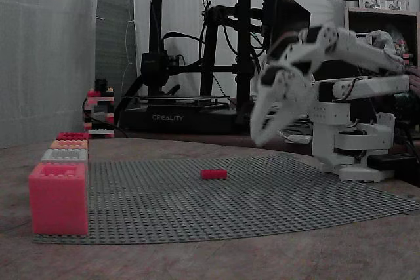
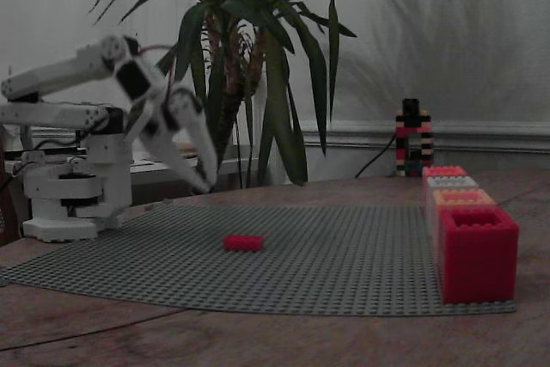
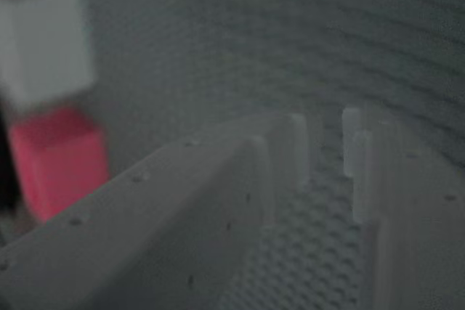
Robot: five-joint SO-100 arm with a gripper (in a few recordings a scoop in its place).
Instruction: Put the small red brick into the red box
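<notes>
Across the grey studded baseplate the small red brick lay flat and alone near the middle, bare mat on every side. Along one edge stood the row of boxes, the red box at the near end in a fixed view. Above the mat, well apart from the brick, the white gripper hung with its jaws slightly parted, holding nothing.

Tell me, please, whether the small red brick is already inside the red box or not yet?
Not yet: the small red brick lies flat on the grey baseplate, apart from the boxes, with the gripper above it, empty.
</notes>
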